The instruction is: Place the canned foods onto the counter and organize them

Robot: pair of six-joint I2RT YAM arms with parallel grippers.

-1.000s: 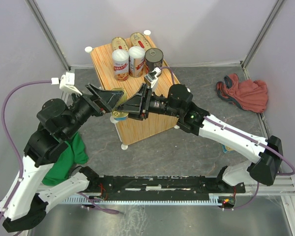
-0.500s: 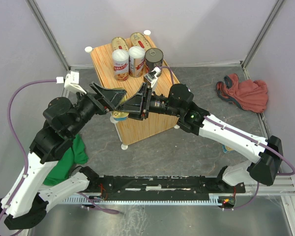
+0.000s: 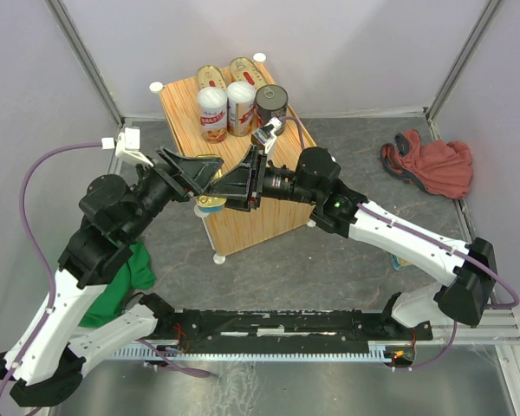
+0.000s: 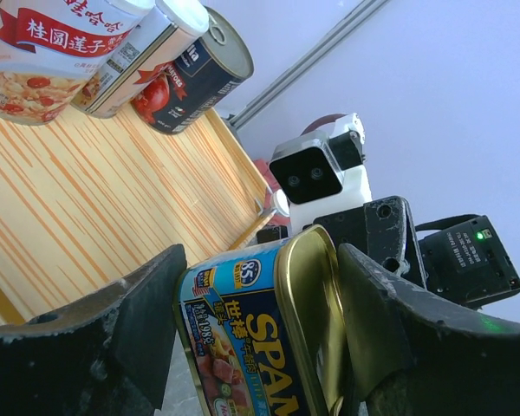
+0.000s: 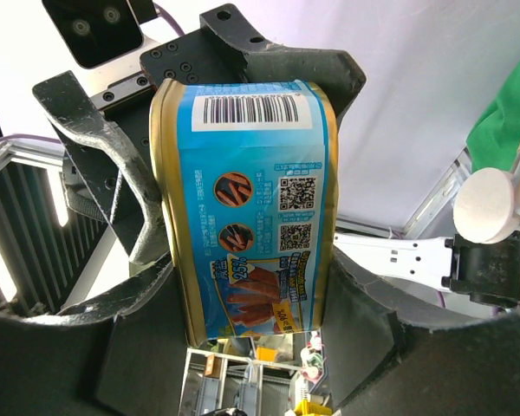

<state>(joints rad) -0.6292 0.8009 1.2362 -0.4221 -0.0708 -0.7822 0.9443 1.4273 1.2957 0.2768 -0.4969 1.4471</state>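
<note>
Left wrist view: the left gripper brackets a rectangular gold can with blue sides. One finger lies beside the can's base and the other beside its gold lid. The jaws still stand wide, closing on the can.

Right wrist view: the right gripper clamps the same can by its gold lid and base, barcode end away from the wrist. The left gripper's fingers show behind the can.

Top external view: the two grippers meet tip to tip above the near left part of the counter, with the can held in the air between them. Five cans stand grouped at the far end of the counter:
- two oval gold cans at the back
- two tall white-lidded cans in front of them
- one dark round can just beside these, on the right

A red cloth lies on the table at the right. A green cloth lies at the left, beneath the left arm.
</note>
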